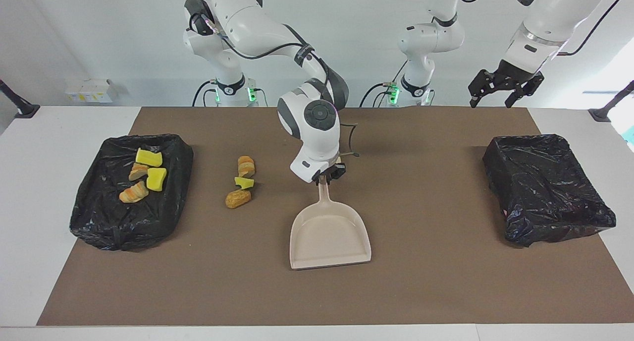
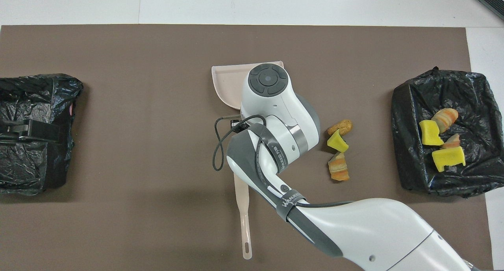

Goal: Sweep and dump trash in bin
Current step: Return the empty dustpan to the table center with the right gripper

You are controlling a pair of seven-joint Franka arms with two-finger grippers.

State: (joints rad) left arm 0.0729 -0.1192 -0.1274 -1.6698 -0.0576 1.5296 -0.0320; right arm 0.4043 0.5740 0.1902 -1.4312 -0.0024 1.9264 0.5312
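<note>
The right tool (image 1: 325,175) is closed on the handle of the one beige plastic dustpan (image 1: 330,235), whose scoop lies on the brown mat (image 1: 421,281) at the middle of the bench (image 1: 29,261). The left tool (image 1: 504,87) hangs wide open in the air over the mat's edge at the left arm's end. Three loose trash pieces (image 1: 239,182) lie beside the dustpan toward the right arm's end: two orange-tan bread-like ones and one yellow sponge chunk. One black-bagged bin (image 1: 130,192) next to them holds four pieces, two yellow and two tan. A second black-bagged bin (image 1: 547,188) stands at the left arm's end. One beige brush (image 2: 244,219) lies under the right arm, partly hidden. The mat between the dustpan and the second bin is bare.
</note>
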